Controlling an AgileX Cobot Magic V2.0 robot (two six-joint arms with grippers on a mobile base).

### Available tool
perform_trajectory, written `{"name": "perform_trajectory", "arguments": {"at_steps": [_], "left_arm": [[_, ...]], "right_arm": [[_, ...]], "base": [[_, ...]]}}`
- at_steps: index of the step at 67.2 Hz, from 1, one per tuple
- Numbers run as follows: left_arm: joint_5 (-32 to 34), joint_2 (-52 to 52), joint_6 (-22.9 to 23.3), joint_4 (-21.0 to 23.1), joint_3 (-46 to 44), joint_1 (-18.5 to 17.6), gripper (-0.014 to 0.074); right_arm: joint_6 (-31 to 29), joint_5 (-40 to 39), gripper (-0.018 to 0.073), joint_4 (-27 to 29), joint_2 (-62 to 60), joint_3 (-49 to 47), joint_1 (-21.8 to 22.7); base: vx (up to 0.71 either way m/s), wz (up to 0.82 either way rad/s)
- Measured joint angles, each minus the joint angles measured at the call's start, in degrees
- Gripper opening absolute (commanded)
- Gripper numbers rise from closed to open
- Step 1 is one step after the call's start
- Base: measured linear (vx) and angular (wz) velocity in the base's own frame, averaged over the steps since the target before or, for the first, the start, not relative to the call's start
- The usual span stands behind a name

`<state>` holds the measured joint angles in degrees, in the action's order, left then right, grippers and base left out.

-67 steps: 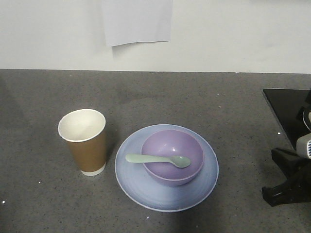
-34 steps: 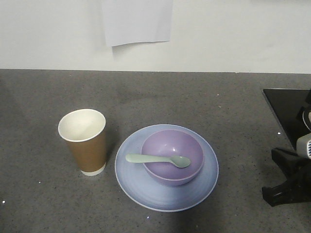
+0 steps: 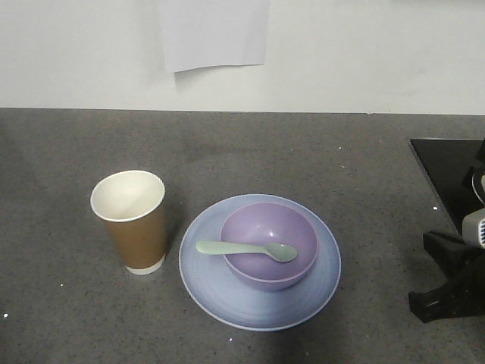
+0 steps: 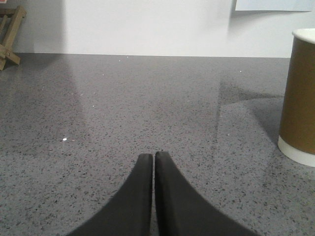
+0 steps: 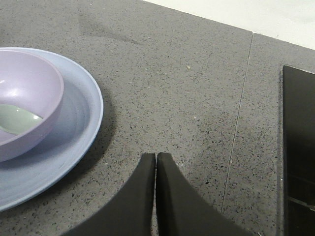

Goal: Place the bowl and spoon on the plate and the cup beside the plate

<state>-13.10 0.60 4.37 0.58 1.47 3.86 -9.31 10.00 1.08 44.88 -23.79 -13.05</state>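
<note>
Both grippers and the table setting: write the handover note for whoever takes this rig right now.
Left gripper: shut, empty, low over the counter, apart from the cup.
Right gripper: shut, empty, beside the plate.
The bowl sits on the plate; the spoon lies across the bowl's rim, scoop end inside. The cup stands upright beside the plate.
Done: arrangement looks complete.
Left: nothing apparent.

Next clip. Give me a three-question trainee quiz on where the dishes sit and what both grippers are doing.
1. True or false: the spoon lies flat on the counter.
2. What does the bowl sit on?
3. Left gripper and right gripper fingers are: A) open, B) shut and empty, C) shut on the cup.

Key: 1 false, it rests across the bowl; 2 the plate; 3 B.
</note>
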Motion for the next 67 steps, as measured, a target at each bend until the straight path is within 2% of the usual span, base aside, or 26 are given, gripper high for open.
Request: {"name": "perform_trajectory", "arguments": {"at_steps": [14,23,34,45,53,67], "left_arm": [[0.0,0.0,0.0,0.0,0.0,0.0,-0.0008],[0.0,0.0,0.0,0.0,0.0,0.0,-0.0008],[0.0,0.0,0.0,0.0,0.0,0.0,-0.0008],[0.0,0.0,0.0,0.0,0.0,0.0,-0.0008],[0.0,0.0,0.0,0.0,0.0,0.0,-0.0008],[0.0,0.0,0.0,0.0,0.0,0.0,-0.0008]], "right_arm": [[0.4,-1.2,-0.0003,0.0,-0.6,0.0,1.1],[0.4,-2.9,-0.0003,0.0,-5.0,2.1,1.3],[0.4,-10.0,-0.0003,0.7,-12.9,13.8,1.3],[0.4,-20.7,-0.0003,6.8,-24.7,24.5,1.6],[0.4,-21.9,-0.0003,8.4,-31.8,25.4,4.7],[1.6,-18.0,-0.0003,5.4,-43.5,25.4,11.7]], "base": [[0.0,0.0],[0.0,0.0],[0.0,0.0],[0.0,0.0],[0.0,0.0],[0.0,0.0]]}}
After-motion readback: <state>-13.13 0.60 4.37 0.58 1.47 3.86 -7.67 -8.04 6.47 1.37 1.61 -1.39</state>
